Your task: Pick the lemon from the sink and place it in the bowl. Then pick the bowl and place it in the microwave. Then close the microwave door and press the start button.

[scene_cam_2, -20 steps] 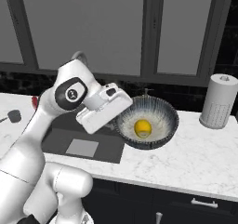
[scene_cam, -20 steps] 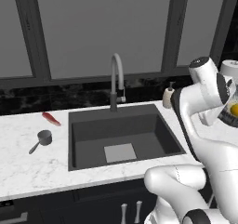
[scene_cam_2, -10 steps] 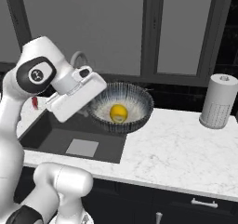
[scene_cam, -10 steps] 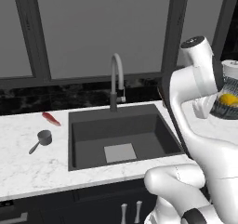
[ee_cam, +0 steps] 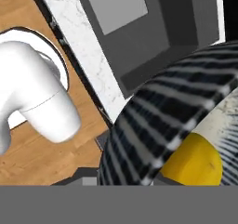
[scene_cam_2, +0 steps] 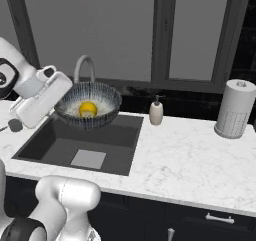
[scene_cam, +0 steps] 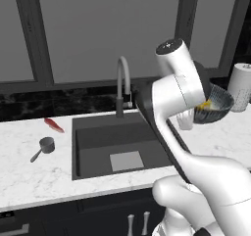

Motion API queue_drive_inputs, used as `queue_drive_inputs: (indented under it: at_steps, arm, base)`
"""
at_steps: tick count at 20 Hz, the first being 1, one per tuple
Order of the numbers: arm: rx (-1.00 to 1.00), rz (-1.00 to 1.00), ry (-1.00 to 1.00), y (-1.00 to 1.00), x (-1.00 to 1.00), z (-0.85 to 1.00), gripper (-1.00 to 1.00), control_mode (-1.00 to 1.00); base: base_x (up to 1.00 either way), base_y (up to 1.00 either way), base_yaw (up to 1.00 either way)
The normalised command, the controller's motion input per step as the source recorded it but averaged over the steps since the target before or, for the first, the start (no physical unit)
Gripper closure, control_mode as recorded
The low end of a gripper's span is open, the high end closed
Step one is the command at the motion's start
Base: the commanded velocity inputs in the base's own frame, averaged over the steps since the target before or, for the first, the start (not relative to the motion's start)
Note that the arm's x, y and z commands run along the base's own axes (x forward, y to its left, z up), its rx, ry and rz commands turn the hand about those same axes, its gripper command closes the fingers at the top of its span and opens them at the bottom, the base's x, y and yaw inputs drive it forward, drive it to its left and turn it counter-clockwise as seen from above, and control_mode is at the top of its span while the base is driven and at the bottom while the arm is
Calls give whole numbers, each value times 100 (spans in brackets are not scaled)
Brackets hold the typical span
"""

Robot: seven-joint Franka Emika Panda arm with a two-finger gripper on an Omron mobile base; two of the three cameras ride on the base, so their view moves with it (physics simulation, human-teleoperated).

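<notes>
Resting inside the bowl (scene_cam_2: 88, 106), the lemon (scene_cam_2: 88, 108) sits at the bottom — bowl and fruit are lifted off the counter, hanging above the sink (scene_cam_2: 80, 140). The gripper (scene_cam_2: 59, 101) is clenched on the bowl's rim. Beside the basin stand a soap bottle (scene_cam_2: 156, 111) and, further right, a paper-towel roll (scene_cam_2: 234, 109).

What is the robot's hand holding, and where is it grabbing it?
The gripper holds the bowl by its rim, with the lemon inside.
</notes>
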Motion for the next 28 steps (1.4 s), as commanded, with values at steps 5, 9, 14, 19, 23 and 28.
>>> queue_drive_inputs:
  at_steps: [5,9,14,19,23,28]
  arm:
    - [0,57,0,35,1,0,100,-100]
    - [-8,50,0,1,0,-3,100,-100]
    - [-6,8,0,21,-1,0,100,-100]
    - [0,0,0,0,0,0,100,100]
    - [0,0,0,0,0,0,100,100]
    - [0,0,0,0,0,0,100,100]
  base:
    - [0,0,0]
    - [0,0,0]
    - [0,0,0]
    - [-73,12,13]
    - [-94,34,40]
    - [-25,55,68]
